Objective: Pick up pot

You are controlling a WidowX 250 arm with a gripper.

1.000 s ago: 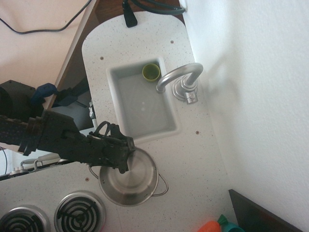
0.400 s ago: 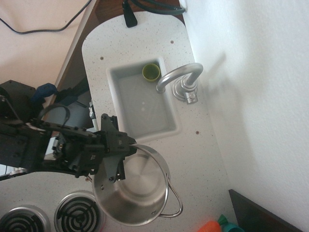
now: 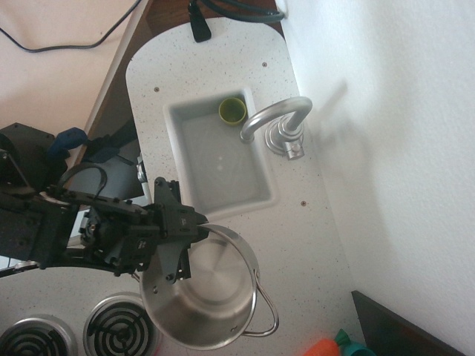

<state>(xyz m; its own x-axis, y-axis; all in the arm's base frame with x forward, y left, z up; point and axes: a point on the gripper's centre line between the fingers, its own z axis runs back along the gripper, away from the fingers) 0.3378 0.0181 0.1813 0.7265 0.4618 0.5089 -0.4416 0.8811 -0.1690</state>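
Note:
The pot (image 3: pixel 208 293) is a round shiny steel pot with thin wire loop handles. It hangs tilted above the speckled counter (image 3: pixel 297 245), near the sink's front corner, looking larger than a burner. My gripper (image 3: pixel 185 248) reaches in from the left and is shut on the pot's left rim, holding it up. One wire handle (image 3: pixel 267 311) sticks out at the lower right.
A grey sink (image 3: pixel 219 156) holds a small green cup (image 3: pixel 232 110), with a chrome faucet (image 3: pixel 278 122) beside it. Two stove burners (image 3: pixel 119 326) lie at the bottom left. An orange and teal object (image 3: pixel 341 345) sits at the bottom right by a dark panel.
The pot has risen off the counter in my gripper's hold and now looks larger and tilted. Since 0.4 s ago it has shifted slightly left.

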